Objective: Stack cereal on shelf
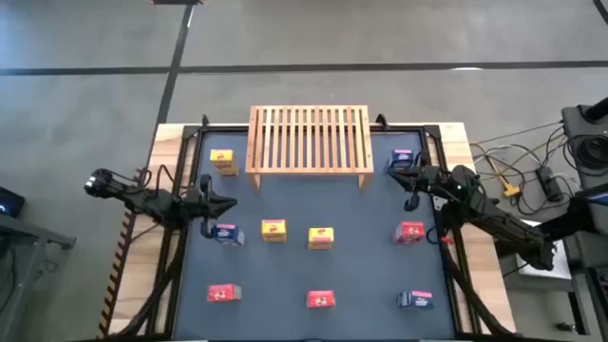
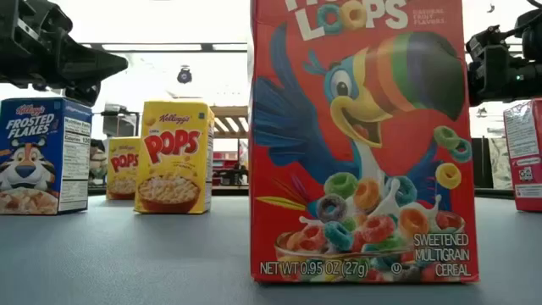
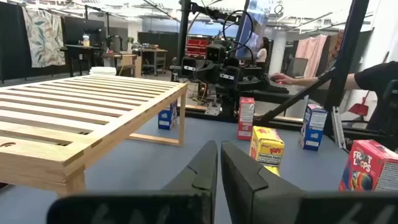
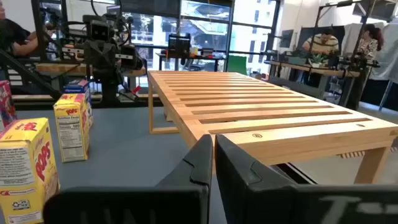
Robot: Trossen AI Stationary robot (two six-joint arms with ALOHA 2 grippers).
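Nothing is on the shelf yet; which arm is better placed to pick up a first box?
Right, marginally: the right hand, shut and empty, hovers beside a blue box next to the shelf. The left hand is equally near another blue box.

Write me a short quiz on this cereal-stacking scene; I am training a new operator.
1. True or false: the light wooden slatted rack holds no box.
2. How many small red cardboard cereal boxes stand on the dark tabletop?
3. The left gripper and right gripper are: A open, B shut and empty, C each holding a box.
Key: 1 true; 2 three; 3 B.
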